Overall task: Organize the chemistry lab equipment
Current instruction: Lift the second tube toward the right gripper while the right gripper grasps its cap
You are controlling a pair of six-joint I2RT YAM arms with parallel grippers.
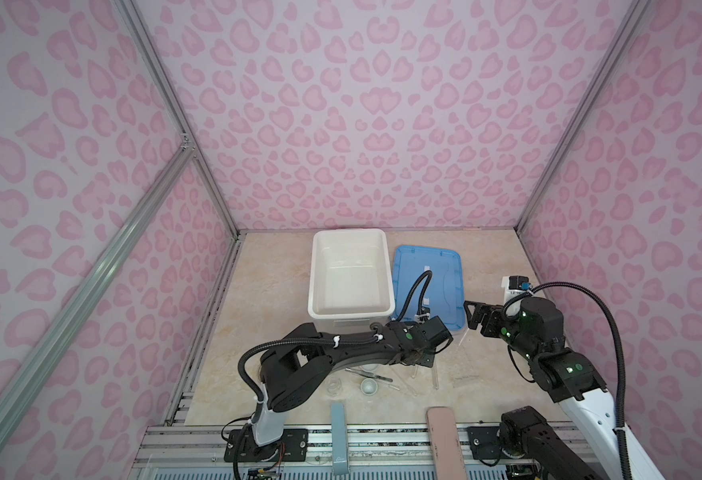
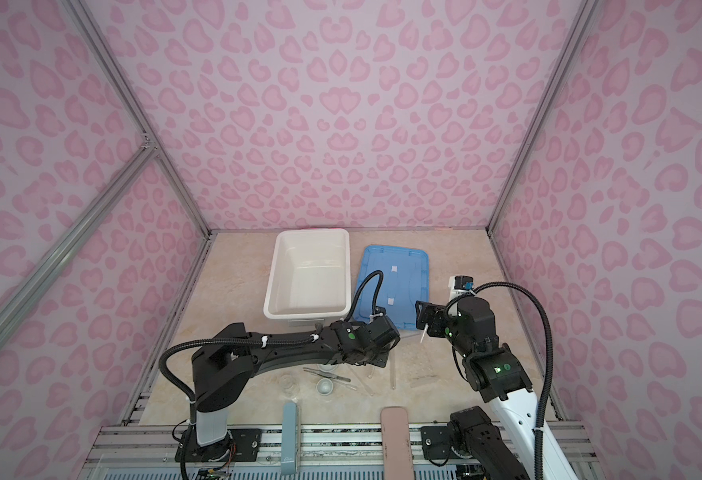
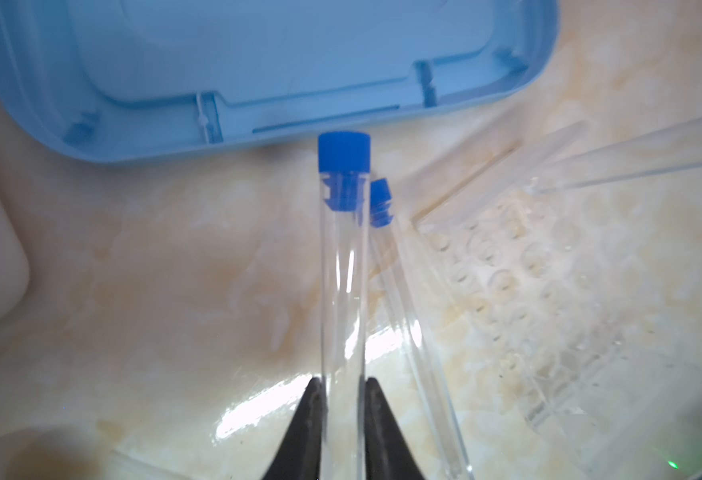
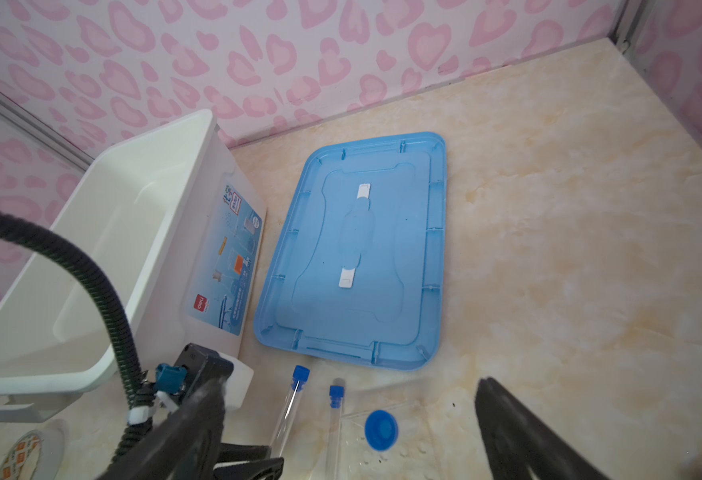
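Left pincer (image 3: 343,386) — narrow, both fingers clamped on the lower body of a clear blue-capped tube (image 3: 343,266). Its capped end points toward the near edge of the blue lid (image 3: 258,62). Whether the tube is lifted off the table (image 3: 154,249) cannot be told.

A second blue-capped tube (image 3: 407,316) lies free on the table just beside the held one, at a slight angle. It runs along the edge of a clear well plate (image 3: 528,291). In the right wrist view a blue-capped tube stands upright in that plate, seen from above.

Right pincer (image 1: 477,316) — jaws wide, nothing between them, held above the table by the near right corner of the lid.

In both top views the lid lies flat on the table, just right of the open white tub (image 1: 349,274).

The other equipment sits near the front of the table, under and in front of the left arm:
- white round dish (image 1: 369,387)
- metal tweezers (image 1: 376,376), just behind the dish
- glass cup (image 1: 335,386), to the dish's left
- thin clear rods (image 1: 435,378), to its right
- a second dish (image 1: 368,368), mostly hidden by the arm
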